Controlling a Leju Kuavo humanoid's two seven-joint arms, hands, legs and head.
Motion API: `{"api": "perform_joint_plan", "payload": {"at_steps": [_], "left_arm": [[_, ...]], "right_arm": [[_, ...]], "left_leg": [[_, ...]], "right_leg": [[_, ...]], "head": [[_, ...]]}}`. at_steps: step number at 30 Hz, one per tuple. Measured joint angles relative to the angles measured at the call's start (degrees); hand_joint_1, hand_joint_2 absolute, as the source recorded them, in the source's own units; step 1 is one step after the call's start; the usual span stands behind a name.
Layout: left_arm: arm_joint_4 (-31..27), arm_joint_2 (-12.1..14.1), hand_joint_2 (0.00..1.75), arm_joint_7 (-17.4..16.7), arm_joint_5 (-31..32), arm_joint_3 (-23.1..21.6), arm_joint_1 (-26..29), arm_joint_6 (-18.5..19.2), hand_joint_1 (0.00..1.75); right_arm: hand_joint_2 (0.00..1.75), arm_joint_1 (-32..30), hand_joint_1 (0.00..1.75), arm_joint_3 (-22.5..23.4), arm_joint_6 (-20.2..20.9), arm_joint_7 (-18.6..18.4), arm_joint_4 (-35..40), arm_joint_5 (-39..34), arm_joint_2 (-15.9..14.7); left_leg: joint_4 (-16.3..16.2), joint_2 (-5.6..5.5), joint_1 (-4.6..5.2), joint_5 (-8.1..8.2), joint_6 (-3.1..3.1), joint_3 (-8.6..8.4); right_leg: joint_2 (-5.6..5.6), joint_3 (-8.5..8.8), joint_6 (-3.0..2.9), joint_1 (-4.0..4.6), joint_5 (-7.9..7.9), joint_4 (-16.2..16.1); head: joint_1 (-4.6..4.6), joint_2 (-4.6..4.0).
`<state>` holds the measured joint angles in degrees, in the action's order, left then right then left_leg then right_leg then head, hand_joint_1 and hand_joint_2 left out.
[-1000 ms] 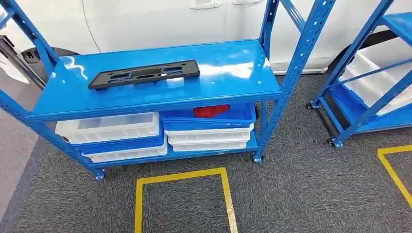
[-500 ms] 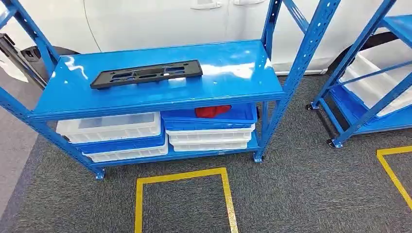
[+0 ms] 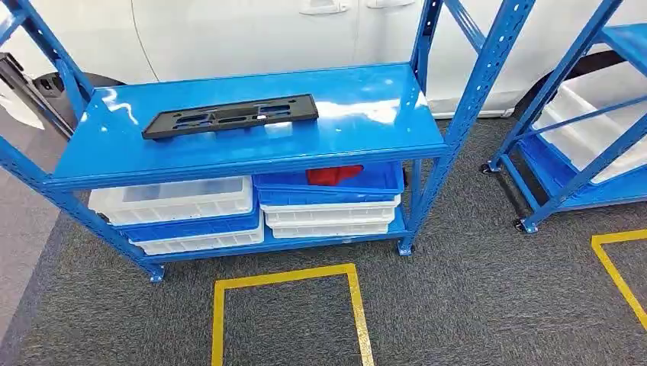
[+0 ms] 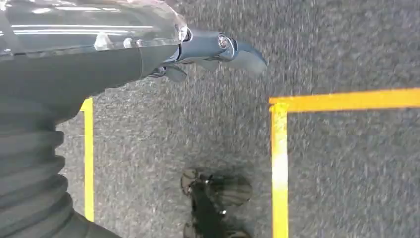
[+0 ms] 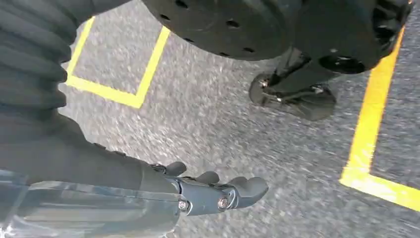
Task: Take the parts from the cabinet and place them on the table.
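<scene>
Task barely started imo: black part (image 3: 230, 117) sits flat on blue cabinet (image 3: 366, 130) top shelf, untouched, well ahead of both hands. Left hand (image 4: 213, 52) and right hand (image 5: 213, 191) hang over carpet, fingers loosely apart, holding nothing. Lower shelf: stacked white bins (image 3: 172, 200), blue bin (image 3: 366, 185) with something red (image 3: 333, 174) inside.

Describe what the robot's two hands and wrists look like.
The left hand has a thick blue-grey thumb with round silver screws and darker fingers behind it. The right hand matches. Each wrist wears a dark grey ribbed cover, with a glossy clear panel beside the palm.
</scene>
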<state>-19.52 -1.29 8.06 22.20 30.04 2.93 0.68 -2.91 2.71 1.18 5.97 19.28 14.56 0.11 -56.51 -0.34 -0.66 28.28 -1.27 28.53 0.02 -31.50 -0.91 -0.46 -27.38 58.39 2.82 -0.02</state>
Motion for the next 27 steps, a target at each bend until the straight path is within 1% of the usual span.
{"api": "perform_joint_plan", "payload": {"at_steps": [1,5,6,7,10,12,13,15,16,17,18,19,21,22,23,24,25,26,27], "left_arm": [[0.18,-0.15,0.0,0.17,0.92,1.33,-0.25,0.0,0.0],[1.05,-0.72,0.0,1.05,4.84,7.1,-1.29,0.02,0.0],[1.23,-0.83,0.0,1.16,5.65,8.56,-1.51,0.04,0.0],[1.45,-0.94,0.0,1.27,6.48,9.57,-1.72,0.15,0.0],[1.93,-1.16,0.0,1.73,8.71,12.58,-2.24,0.28,0.0],[2.1,-1.29,0.0,1.82,9.74,13.89,-2.46,0.37,0.0],[2.25,-1.36,0.0,1.86,10.26,14.64,-2.57,0.42,0.0],[2.52,-1.53,0.0,1.86,11.24,16.11,-2.81,0.5,0.0],[2.63,-1.62,0.0,1.86,11.83,16.84,-2.99,0.5,0.0],[2.78,-1.88,0.0,1.86,12.38,17.5,-3.21,0.52,0.0],[2.87,-2.17,0.0,1.86,12.88,18.18,-3.35,0.5,0.0],[2.93,-2.25,0.0,1.79,13.36,18.81,-3.46,0.48,0.0],[3.13,-2.67,0.0,1.64,14.19,20.12,-3.54,0.31,0.0],[3.28,-2.73,0.0,1.51,14.68,20.76,-3.58,0.15,0.0],[3.37,-2.84,0.0,1.31,15.15,21.43,-3.61,-0.02,0.0],[3.45,-3.06,0.0,1.12,15.5,22.12,-3.68,-0.19,0.0],[3.5,-3.17,0.0,0.98,15.92,22.74,-3.72,-0.31,0.0],[3.56,-3.39,0.0,0.72,16.31,23.33,-3.81,-0.42,0.0],[3.72,-3.45,0.0,0.55,16.81,23.98,-3.92,-0.66,0.0]], "right_arm": [[1.75,0.38,0.0,0.19,0.35,0.93,-0.15,0.61,0.04],[1.75,1.9,0.0,0.48,3.09,5.47,0.31,1.72,0.74],[1.75,2.22,0.0,0.48,3.85,6.51,0.9,1.66,0.92],[0.0,2.47,0.0,0.44,4.72,7.48,1.73,1.35,1.14],[0.0,3.26,0.0,0.33,7.38,10.16,5.33,-0.26,1.73],[0.0,3.78,0.0,0.31,8.81,11.25,7.48,-1.41,1.99],[1.75,3.97,0.0,0.28,9.49,11.76,8.82,-2.08,2.05],[1.75,4.4,0.0,0.17,10.89,12.72,12.25,-3.72,2.38],[1.75,4.81,0.0,0.04,11.56,13.16,14.21,-4.6,2.49],[1.75,5.01,0.0,-0.07,12.09,13.59,16.25,-5.3,2.49],[1.75,5.4,0.0,-0.11,12.48,14.12,18.08,-5.95,2.49],[1.75,5.85,0.0,-0.18,12.76,14.51,19.85,-6.37,2.49],[1.75,6.43,0.0,-0.26,13.0,15.47,23.55,-6.98,2.49],[1.75,6.6,0.0,-0.33,13.0,15.87,25.3,-7.24,2.49],[1.75,6.82,0.0,-0.5,12.9,16.28,27.35,-7.5,2.49],[1.75,7.14,0.0,-0.66,12.66,16.69,29.38,-7.74,2.49],[1.75,7.64,0.0,-0.72,12.52,17.0,30.89,-7.78,2.47],[1.75,8.23,0.0,-0.88,12.11,17.48,33.14,-7.92,2.45],[1.75,8.99,0.0,-1.09,11.87,18.03,35.38,-8.11,2.27]], "left_leg": [[0.0,0.0,0.0,0.0,0.0,0.0],[-0.02,-0.01,0.0,0.0,0.01,0.0],[-0.21,-0.01,0.07,0.06,0.18,0.04],[-0.23,-0.01,0.07,0.07,0.2,0.05],[-0.48,-0.01,0.1,0.17,0.4,0.16],[-0.68,-0.01,0.13,0.25,0.6,0.28],[-0.81,-0.02,0.19,0.28,0.77,0.38],[-0.95,-0.02,0.33,0.26,1.12,0.53],[-0.49,-0.03,0.34,-0.03,1.55,0.51],[0.81,-0.03,-0.51,-0.87,1.98,-0.53],[1.51,0.07,-0.35,-1.21,2.17,-0.68],[1.6,0.18,-0.41,-1.43,2.46,-0.59],[1.53,0.17,-0.36,-1.41,2.47,-0.49],[1.47,0.11,-0.36,-1.35,2.42,-0.51],[1.44,0.01,-0.37,-1.24,2.39,-0.6],[1.32,-0.13,-0.39,-1.04,2.25,-0.82],[1.13,-0.2,-0.41,-0.76,2.04,-1.02],[0.78,-0.24,-0.43,-0.3,1.77,-1.3],[0.48,-0.25,-0.42,0.22,1.35,-1.02]], "right_leg": [[0.0,0.0,0.0,0.0,0.0,0.0],[-0.01,0.03,0.02,-0.01,0.02,0.0],[-0.02,0.02,0.17,-0.12,0.1,-0.05],[-0.02,0.03,0.18,-0.14,0.1,-0.05],[-0.02,0.04,0.32,-0.18,0.14,-0.05],[-0.02,0.05,0.57,-0.21,0.2,-0.05],[-0.02,0.04,0.77,-0.26,0.22,-0.06],[-0.02,0.05,1.19,-0.36,0.38,-0.23],[-0.02,0.24,1.58,-0.3,0.63,-0.66],[-0.1,0.47,1.87,-0.11,0.47,-0.86],[-0.04,-0.06,1.91,-0.12,-0.56,0.6],[0.03,-1.86,1.92,-0.23,-2.57,4.03],[0.01,-6.8,2.23,-0.31,-6.47,13.74],[0.0,-8.68,2.37,-0.32,-6.93,17.01],[-0.01,-9.17,2.49,-0.4,-5.79,17.07],[-0.02,-8.24,2.55,-0.54,-3.3,14.37],[-0.03,-6.31,2.55,-0.66,-0.26,9.77],[-0.04,-3.96,2.46,-0.77,2.81,4.19],[0.03,-2.31,2.17,-0.73,2.78,1.0]], "head": [[0.0,0.02],[0.0,0.0],[0.0,0.02],[0.0,0.0],[0.0,0.02],[0.0,0.02],[0.0,0.02],[0.0,0.02],[0.0,0.0],[0.0,0.02],[-0.04,0.0],[-0.02,0.0],[-0.02,0.02],[-0.02,0.0],[-0.02,0.0],[-0.02,0.0],[-0.02,0.0],[-0.02,0.02],[-0.02,0.02]]}}
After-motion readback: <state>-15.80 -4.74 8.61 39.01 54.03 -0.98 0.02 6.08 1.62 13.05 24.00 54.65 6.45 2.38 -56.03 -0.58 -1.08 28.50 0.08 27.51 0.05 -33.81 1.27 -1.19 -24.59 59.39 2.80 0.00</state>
